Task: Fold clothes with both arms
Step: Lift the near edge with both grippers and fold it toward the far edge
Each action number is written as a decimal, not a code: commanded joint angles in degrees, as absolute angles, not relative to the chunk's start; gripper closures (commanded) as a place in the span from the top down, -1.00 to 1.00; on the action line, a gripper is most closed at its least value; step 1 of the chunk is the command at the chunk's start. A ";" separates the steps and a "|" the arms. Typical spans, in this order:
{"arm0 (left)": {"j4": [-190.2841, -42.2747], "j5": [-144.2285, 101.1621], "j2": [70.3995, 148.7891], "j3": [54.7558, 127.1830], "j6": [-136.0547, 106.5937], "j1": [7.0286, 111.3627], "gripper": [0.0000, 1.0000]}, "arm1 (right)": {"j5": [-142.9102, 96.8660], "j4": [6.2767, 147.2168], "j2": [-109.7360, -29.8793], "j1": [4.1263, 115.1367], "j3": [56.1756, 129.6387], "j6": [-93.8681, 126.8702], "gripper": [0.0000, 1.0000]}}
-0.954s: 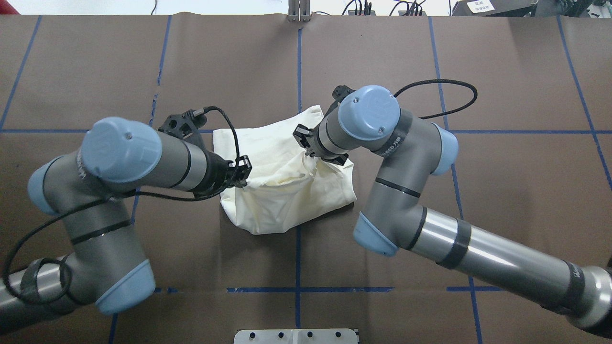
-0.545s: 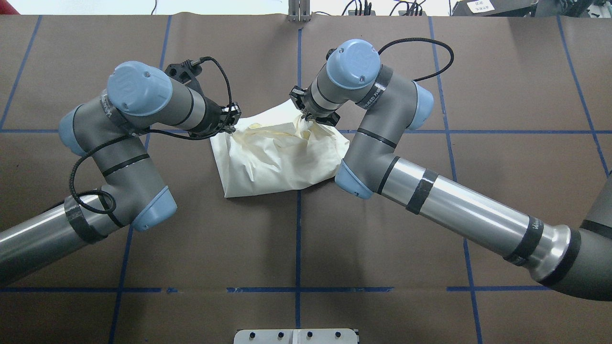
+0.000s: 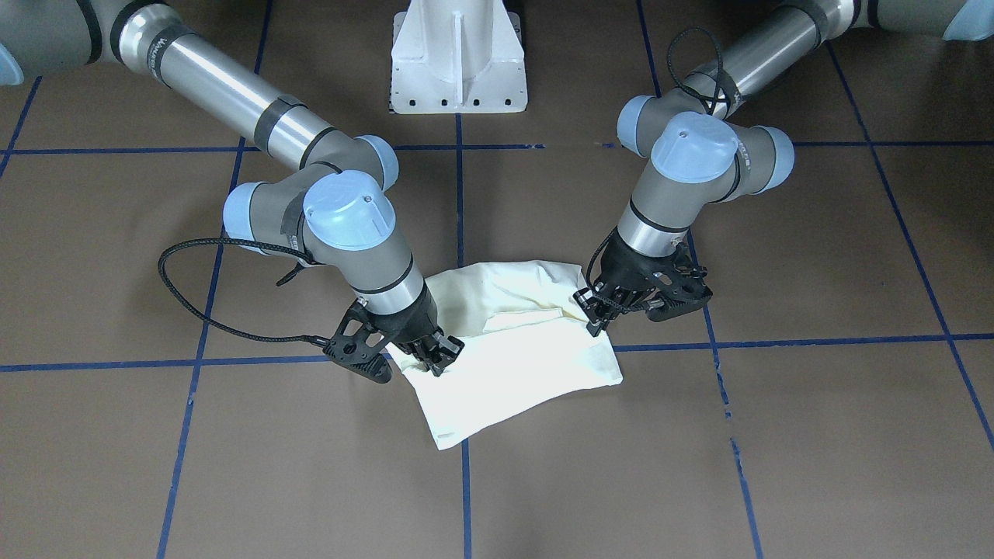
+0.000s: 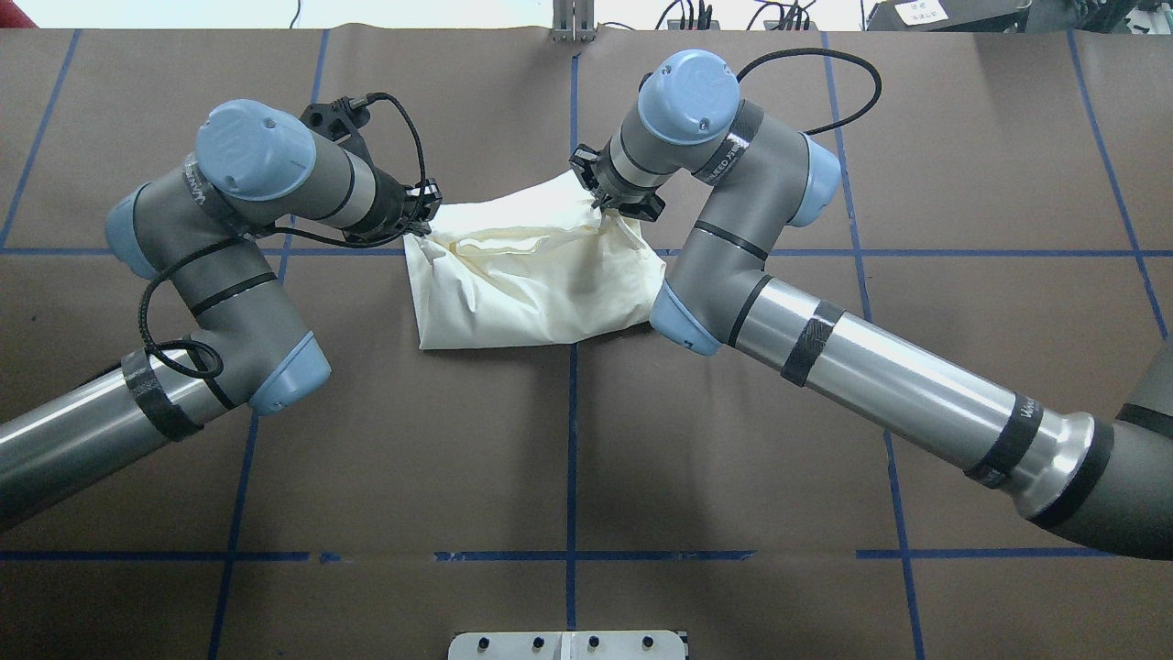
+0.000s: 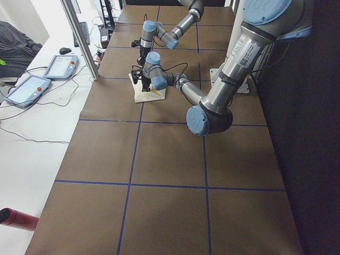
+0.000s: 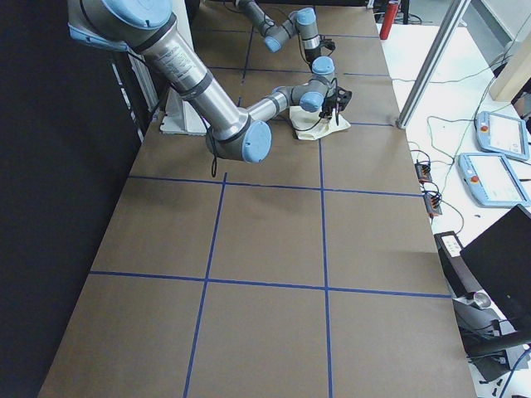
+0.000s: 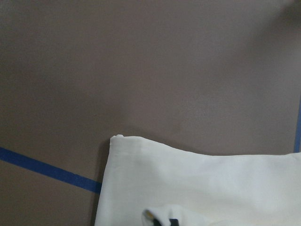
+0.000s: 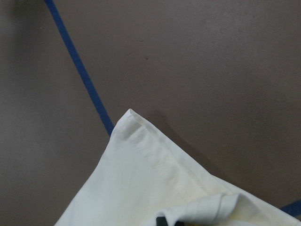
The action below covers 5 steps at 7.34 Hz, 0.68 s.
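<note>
Shirt (image 4: 536,289): folded cream bundle, mid tabletop (image 4: 825,440).
Held edge: runs L–R between the two sets of jaws, short of shirt's far side.
Left arm (image 4: 229,302): jaws pinching left end of folded-over edge.
Right arm (image 4: 871,367): jaws pinching right end of folded-over edge.
Next: prob. lower & release; part lies robot-ward of both jaws.

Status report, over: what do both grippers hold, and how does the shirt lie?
Left gripper shut on shirt, left end of folded-over edge. Right gripper shut on right end of folded-over edge. Shirt folded over, creased. No obstacle seen nearby.
</note>
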<state>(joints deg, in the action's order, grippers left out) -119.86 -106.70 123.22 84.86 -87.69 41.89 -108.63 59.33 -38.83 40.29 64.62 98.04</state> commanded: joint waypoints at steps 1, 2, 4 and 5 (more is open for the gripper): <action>-119.88 -106.70 123.31 84.90 -87.63 42.45 -1.00 | -108.63 59.33 -38.24 40.78 64.42 98.00 -1.00; -119.88 -106.70 123.31 84.82 -87.54 43.23 -1.00 | -108.63 59.33 -37.28 41.13 63.38 98.00 -1.00; -119.88 -106.70 123.31 84.29 -87.63 43.86 -1.00 | -108.63 59.24 -35.95 41.57 61.62 97.91 -1.00; -119.88 -106.61 123.48 83.94 -88.06 43.86 -1.00 | -108.63 59.24 -35.95 42.01 61.00 97.82 -0.29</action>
<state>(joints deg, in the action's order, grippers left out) -119.86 -106.68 123.37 84.37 -87.70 43.74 -108.63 59.25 -36.20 41.56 61.84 97.92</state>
